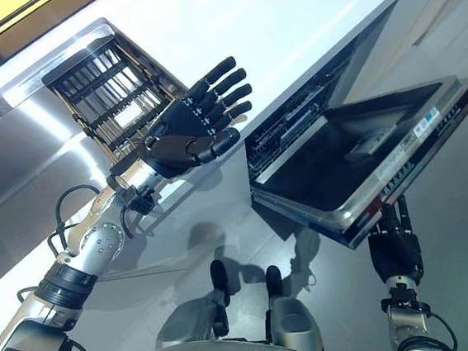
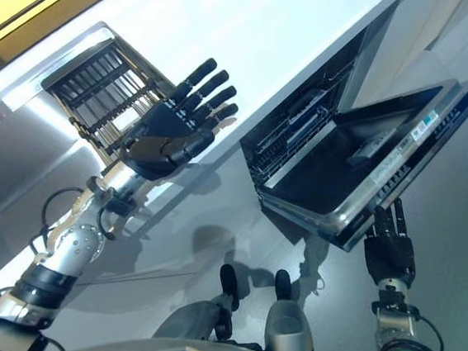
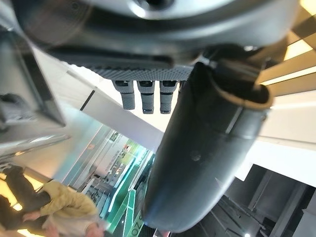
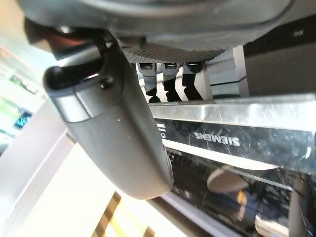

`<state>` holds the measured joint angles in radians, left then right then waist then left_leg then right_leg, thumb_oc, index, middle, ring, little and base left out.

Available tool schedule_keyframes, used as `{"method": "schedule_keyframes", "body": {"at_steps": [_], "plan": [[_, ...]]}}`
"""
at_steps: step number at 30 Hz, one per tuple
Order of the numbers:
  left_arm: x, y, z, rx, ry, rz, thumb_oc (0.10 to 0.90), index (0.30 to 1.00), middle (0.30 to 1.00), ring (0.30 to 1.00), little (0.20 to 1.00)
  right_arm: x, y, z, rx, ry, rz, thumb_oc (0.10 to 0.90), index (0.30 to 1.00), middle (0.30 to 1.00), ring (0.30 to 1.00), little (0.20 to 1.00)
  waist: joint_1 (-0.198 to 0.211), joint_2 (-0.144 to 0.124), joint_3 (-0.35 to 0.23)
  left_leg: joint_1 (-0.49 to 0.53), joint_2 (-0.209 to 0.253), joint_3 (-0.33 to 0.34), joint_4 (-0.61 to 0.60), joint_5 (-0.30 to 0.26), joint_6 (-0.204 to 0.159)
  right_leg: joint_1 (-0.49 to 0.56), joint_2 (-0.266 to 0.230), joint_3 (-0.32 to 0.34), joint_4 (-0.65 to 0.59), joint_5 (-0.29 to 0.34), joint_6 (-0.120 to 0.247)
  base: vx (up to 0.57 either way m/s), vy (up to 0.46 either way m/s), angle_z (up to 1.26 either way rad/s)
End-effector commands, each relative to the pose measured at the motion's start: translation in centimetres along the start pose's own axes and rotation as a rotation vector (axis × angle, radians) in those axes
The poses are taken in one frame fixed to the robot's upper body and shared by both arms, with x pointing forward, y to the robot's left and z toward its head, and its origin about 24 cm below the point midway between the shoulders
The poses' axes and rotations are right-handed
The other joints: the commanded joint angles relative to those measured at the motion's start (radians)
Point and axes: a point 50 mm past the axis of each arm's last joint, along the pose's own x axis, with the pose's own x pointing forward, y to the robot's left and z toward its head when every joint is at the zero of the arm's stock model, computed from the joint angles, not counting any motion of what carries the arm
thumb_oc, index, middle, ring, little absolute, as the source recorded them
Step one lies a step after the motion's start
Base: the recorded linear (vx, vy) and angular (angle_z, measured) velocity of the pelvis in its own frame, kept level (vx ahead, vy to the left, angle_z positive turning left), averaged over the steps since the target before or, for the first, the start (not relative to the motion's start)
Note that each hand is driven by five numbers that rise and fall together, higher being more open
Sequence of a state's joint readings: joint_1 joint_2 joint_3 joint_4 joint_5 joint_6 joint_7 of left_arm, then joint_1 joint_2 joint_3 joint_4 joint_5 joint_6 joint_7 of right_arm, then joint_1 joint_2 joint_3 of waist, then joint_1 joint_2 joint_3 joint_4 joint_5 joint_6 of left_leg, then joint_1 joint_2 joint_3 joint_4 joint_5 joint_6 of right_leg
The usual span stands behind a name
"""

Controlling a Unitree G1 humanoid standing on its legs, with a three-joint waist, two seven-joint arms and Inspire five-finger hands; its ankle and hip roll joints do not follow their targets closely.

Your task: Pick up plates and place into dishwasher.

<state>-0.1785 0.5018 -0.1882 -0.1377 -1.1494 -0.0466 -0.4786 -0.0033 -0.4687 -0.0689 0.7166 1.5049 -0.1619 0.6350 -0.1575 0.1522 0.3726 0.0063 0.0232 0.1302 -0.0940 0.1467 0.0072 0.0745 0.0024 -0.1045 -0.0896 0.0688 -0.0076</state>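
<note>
My left hand point(image 1: 190, 134) is raised open, fingers straight, in front of a dark wire dish rack point(image 1: 102, 80) that sits in the steel sink. Its wrist view shows straight fingers point(image 3: 148, 96) holding nothing. The dishwasher door point(image 1: 334, 164) hangs open, steel-edged with a dark inner face, and the lower rack point(image 1: 292, 131) shows inside the machine. My right hand point(image 1: 397, 245) is just below the door's outer edge point(image 4: 237, 123), with straight fingertips point(image 4: 170, 69) reaching up to that edge.
A brushed steel surface point(image 1: 11, 162) lies beside the dish rack. Grey floor point(image 1: 211, 240) spreads between the counter and the open door. A person in a yellow top point(image 3: 64, 205) appears far off in the left wrist view.
</note>
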Motion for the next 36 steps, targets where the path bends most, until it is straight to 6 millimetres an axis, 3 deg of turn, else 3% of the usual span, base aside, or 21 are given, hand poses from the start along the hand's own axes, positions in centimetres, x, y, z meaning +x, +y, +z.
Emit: {"method": "schedule_keyframes", "body": {"at_steps": [1, 7, 24, 29, 36], "plan": [[2.7, -2.7, 2.5, 0.021, -0.137, -0.222, 0.8, 0.9, 0.9, 0.9, 0.9, 10.4, 17.8, -5.2, 0.032, 0.191, 0.793, 0.8, 0.9, 0.9, 0.9, 0.9, 0.119, -0.027, -0.046, 0.059, -0.068, -0.019, 0.101, -0.169, 0.023, -0.051, -0.021, -0.019, 0.14, -0.079, 0.043, 0.04, -0.027, -0.15], [2.8, -2.6, 1.6, 0.022, -0.103, -0.219, 0.8, 0.9, 0.9, 0.9, 0.9, 10.9, 19.7, -6.1, 0.026, 0.22, 0.824, 0.8, 0.9, 0.9, 0.9, 0.9, 0.149, -0.052, -0.075, 0.072, -0.072, -0.044, 0.093, -0.171, 0.025, -0.023, -0.019, -0.039, 0.126, -0.081, 0.038, 0.03, -0.025, -0.1], [2.0, -0.3, 0.8, -0.036, -0.117, -0.093, 0.8, 0.9, 0.9, 0.9, 0.9, 12.0, 20.6, -6.4, 0.033, 0.211, 0.792, 0.8, 0.9, 0.9, 0.9, 0.9, 0.201, -0.093, -0.127, 0.098, -0.078, -0.086, 0.061, -0.166, 0.024, 0.023, -0.023, -0.08, 0.09, -0.079, 0.038, 0.04, 0.01, 0.2], [2.1, -0.1, 1.1, -0.019, -0.115, -0.106, 0.8, 0.9, 0.9, 0.9, 0.9, 12.3, 19.3, -6.2, -0.041, 0.225, 0.72, 0.8, 0.9, 0.9, 0.9, 0.9, 0.209, -0.102, -0.141, 0.101, -0.079, -0.093, 0.05, -0.162, 0.022, 0.028, -0.023, -0.088, 0.08, -0.077, 0.042, 0.02, 0.011, 0.09], [2.0, -0.5, 1.2, 0.063, -0.064, -0.141, 0.8, 0.9, 0.9, 0.9, 0.9, 11.9, 14.1, -4.2, -0.489, 0.153, 0.415, 0.8, 0.9, 0.9, 0.9, 0.9, 0.206, -0.111, -0.152, 0.116, -0.08, -0.099, 0.037, -0.161, 0.025, 0.037, -0.021, -0.093, 0.079, -0.079, 0.046, 0.01, 0.01, 0.11]]}}
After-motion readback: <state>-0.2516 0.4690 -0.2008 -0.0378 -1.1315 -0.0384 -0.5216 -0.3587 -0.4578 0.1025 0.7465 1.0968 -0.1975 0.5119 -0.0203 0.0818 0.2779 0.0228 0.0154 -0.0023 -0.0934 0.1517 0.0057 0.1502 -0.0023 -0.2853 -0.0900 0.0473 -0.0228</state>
